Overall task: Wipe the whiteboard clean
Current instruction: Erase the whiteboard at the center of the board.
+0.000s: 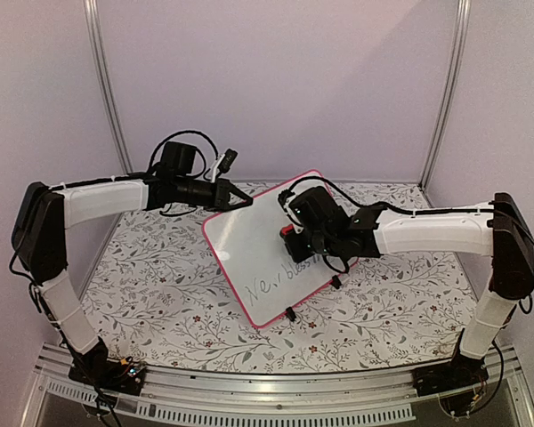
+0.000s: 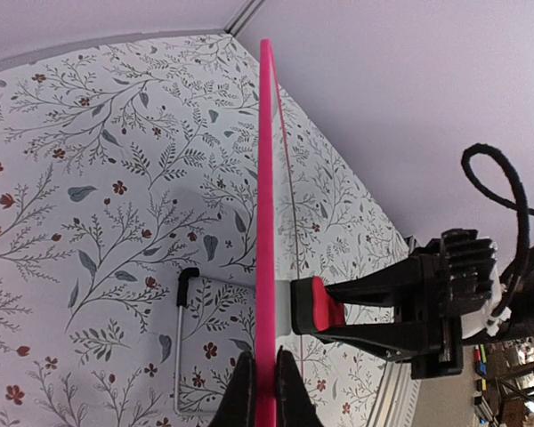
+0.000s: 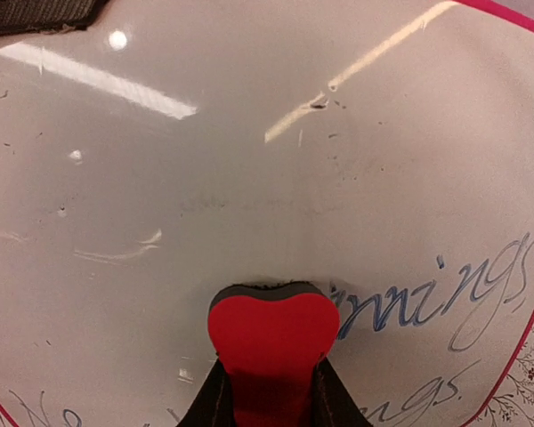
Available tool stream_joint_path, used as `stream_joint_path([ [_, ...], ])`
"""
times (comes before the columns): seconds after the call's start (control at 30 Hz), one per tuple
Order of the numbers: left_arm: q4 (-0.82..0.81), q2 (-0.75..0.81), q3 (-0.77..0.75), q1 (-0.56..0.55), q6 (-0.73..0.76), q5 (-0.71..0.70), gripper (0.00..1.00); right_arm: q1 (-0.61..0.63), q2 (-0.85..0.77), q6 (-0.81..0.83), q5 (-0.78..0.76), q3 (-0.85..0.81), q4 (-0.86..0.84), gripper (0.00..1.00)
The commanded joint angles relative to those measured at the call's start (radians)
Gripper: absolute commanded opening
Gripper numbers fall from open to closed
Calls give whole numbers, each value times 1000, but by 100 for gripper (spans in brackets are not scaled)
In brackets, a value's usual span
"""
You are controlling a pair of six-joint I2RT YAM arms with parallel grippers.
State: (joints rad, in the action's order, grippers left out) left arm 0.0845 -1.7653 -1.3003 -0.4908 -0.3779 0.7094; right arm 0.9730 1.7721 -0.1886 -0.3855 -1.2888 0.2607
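The whiteboard [image 1: 258,258], white with a pink-red rim, stands tilted on the table with dark handwriting on its lower part. My left gripper [image 1: 240,199] is shut on its upper left rim; in the left wrist view the rim [image 2: 266,178] shows edge-on between my fingertips [image 2: 265,391]. My right gripper [image 1: 295,238] is shut on a red eraser [image 3: 269,342] and presses its dark felt face against the board [image 3: 249,160], just left of the blue-black handwriting [image 3: 436,298]. The eraser also shows in the left wrist view [image 2: 316,307].
The table has a floral patterned cover [image 1: 160,285]. A thin wire stand [image 2: 180,338] with a black tip sticks out behind the board. Pale walls and metal posts [image 1: 107,89] enclose the back. A metal rail [image 1: 276,391] runs along the near edge.
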Motion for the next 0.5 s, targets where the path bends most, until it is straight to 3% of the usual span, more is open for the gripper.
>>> stream_joint_path([
  [0.0, 5, -3, 2, -16, 42, -37, 0, -5, -19, -17, 39, 50, 35, 0],
  [0.47, 5, 1, 1, -15, 43, -34, 0, -10, -57, -42, 89, 123, -1, 0],
])
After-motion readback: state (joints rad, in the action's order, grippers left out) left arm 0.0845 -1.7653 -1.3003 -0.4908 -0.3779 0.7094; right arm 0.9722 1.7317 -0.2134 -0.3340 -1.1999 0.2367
